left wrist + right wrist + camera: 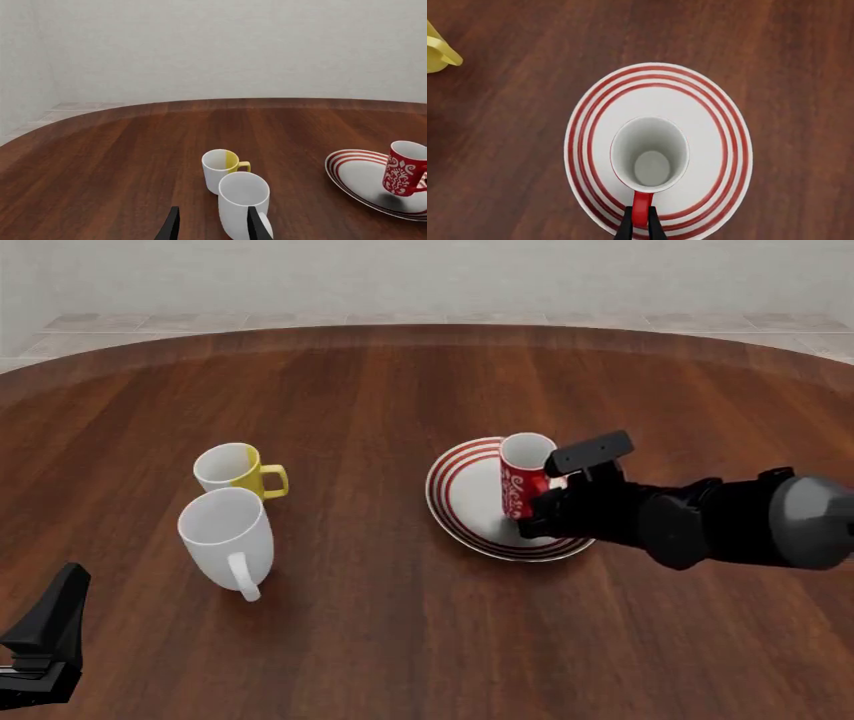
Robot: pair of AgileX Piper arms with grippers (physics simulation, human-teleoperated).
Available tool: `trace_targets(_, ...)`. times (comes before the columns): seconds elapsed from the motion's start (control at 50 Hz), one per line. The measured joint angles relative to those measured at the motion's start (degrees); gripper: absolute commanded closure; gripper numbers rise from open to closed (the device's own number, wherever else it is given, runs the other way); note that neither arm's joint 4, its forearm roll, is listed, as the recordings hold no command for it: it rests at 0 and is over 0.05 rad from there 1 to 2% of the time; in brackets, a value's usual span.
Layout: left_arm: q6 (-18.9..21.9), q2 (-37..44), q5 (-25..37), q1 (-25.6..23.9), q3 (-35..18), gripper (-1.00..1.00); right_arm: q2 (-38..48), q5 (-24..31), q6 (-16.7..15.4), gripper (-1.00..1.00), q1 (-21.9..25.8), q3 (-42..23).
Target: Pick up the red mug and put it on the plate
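Right gripper [640, 223] is clenched on the red handle [641, 204] of the red mug [525, 475], its two dark fingertips pinching the handle from either side as seen in the right wrist view. That arm [707, 520] reaches in from the right side of the front view, stretched nearly level across the tabletop [400, 390], with the wrist above the near right part of the plate [461, 502]. The red mug stands upright over the plate's white middle, mouth up; in the left wrist view a dark shadow lies on the plate just under its base, so whether it touches the plate cannot be told.

Left gripper [212, 225] is parted and grasps nothing; its fingers point toward the white mug [227, 540], which shows between them in the left wrist view. In the front view that gripper sits low at the near left corner, well apart from the mugs. The white mug stands upright with its handle toward the camera, and the yellow mug [235, 470] stands just behind it, handle to the right.
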Motion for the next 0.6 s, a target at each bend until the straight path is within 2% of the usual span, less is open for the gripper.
trace_targets(0.6,0.0,0.0,0.0,0.0,0.0,-1.0,0.69,-0.78,0.25,1.0,-0.27,0.37)
